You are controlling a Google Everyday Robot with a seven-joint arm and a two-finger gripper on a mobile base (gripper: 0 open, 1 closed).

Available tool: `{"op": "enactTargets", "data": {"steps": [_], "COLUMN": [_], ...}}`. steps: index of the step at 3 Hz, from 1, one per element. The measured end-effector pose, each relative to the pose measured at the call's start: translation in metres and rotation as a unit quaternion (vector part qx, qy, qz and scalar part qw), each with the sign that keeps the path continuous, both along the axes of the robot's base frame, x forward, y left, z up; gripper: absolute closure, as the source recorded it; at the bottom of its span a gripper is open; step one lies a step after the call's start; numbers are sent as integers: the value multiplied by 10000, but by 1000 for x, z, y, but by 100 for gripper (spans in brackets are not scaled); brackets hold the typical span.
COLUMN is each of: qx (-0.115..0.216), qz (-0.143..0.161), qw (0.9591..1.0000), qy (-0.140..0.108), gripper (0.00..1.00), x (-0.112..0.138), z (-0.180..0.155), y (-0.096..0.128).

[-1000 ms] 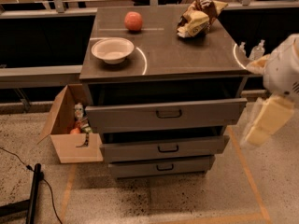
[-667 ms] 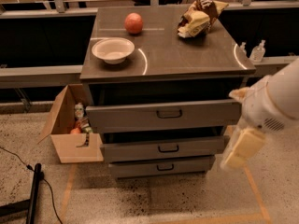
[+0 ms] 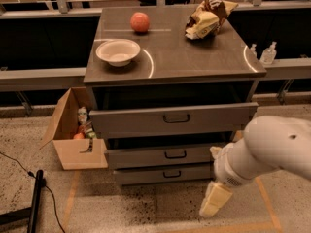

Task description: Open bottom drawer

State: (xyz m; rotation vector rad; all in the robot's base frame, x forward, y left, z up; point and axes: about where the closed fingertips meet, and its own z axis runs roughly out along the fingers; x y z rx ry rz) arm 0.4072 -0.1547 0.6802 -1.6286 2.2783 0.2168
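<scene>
The bottom drawer (image 3: 163,174) is the lowest grey front of the cabinet, with a small dark loop handle (image 3: 172,174); it sits slightly out from the cabinet body. The middle drawer (image 3: 160,155) is out a little further and the tall top drawer (image 3: 170,119) is pulled out most. My white arm (image 3: 265,149) comes in from the right. My gripper (image 3: 215,200) hangs low near the floor, right of and below the bottom drawer's front, apart from the handle.
On the cabinet top (image 3: 194,52) are a white bowl (image 3: 118,51), a red apple (image 3: 140,22) and a chip bag (image 3: 207,18). An open cardboard box (image 3: 73,130) with items stands on the floor at left. A dark pole and cable (image 3: 34,200) lie bottom left.
My arm has swung down and to the left, from beside the top drawer's right end to low in front of the cabinet's lower right corner. The drawers have not moved.
</scene>
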Motion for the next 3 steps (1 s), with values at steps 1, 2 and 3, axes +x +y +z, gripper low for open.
{"op": "enactTargets", "data": {"steps": [1, 2, 3], "qx": [-52, -45, -8], "qz": [-215, -220, -417], "qw": [9997, 9997, 9991], "qy": [130, 134, 97], "gripper": [0, 0, 0], "x": [-1, -1, -6], "z": [-27, -25, -59], "y": [1, 1, -17]}}
